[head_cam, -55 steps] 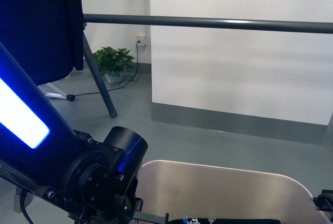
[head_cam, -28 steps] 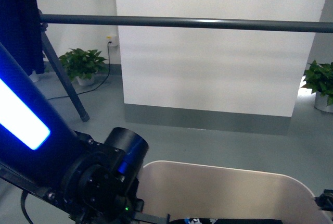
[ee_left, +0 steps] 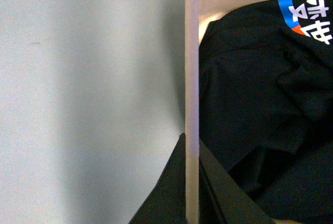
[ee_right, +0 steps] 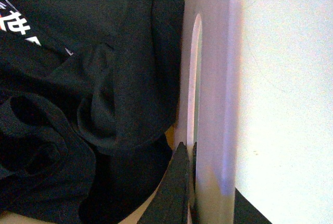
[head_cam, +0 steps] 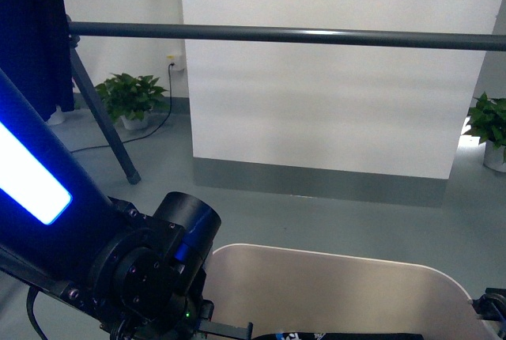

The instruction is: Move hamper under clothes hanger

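The beige hamper [head_cam: 332, 289] sits low in the front view, directly before me, with its rim curving across the bottom. Black clothes [ee_left: 250, 104] with a blue and white print lie inside it. My left gripper [ee_left: 191, 143] is shut on the hamper's side wall [ee_left: 192, 67], one jaw inside and one outside. My right gripper [ee_right: 202, 156] is shut on the opposite wall [ee_right: 221, 78], beside a handle slot [ee_right: 196, 67]. The clothes hanger's dark grey bar [head_cam: 300, 35] runs across the view, ahead of and above the hamper. One angled leg [head_cam: 103, 122] stands at the left.
A white wall panel [head_cam: 332, 95] with a grey skirting stands behind the bar. Potted plants stand at the left [head_cam: 130, 96] and the far right [head_cam: 492, 128]. A dark curtain [head_cam: 28, 39] hangs at the left, and a cable lies on the grey floor [head_cam: 316, 213].
The background has slid left in the front view: the rack's leg and left plant moved toward the left edge, and a right plant appeared. Both grippers keep their hold on the hamper.
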Tool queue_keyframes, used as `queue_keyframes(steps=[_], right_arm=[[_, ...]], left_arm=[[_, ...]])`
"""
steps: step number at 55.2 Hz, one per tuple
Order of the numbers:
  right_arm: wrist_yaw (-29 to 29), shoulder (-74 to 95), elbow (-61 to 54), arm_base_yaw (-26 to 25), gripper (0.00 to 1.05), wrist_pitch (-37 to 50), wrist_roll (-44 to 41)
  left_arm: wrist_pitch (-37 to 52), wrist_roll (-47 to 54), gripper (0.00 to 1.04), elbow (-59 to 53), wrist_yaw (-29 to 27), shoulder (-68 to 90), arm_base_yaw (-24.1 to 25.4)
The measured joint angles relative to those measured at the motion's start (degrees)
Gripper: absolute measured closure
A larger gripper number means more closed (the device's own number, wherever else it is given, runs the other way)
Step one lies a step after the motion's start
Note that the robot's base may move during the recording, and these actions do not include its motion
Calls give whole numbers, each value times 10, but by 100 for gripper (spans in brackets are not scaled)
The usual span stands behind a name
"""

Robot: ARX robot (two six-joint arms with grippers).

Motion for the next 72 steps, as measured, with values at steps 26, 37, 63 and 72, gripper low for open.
queue_keyframes(steps=[26,37,63,72], right_arm=[[12,0,-1,-1,102,47,72],[13,16,30,-2,102,17,67],[33,64,109,-3,102,-29,34],[36,77,122,-1,102,-31,28]], left_arm=[[160,90,101,-34,28,-1,1],[122,92,101,4,4,16,-8],[93,80,101,68,-31,87,-22],[97,76,101,74,-36,95,-23]])
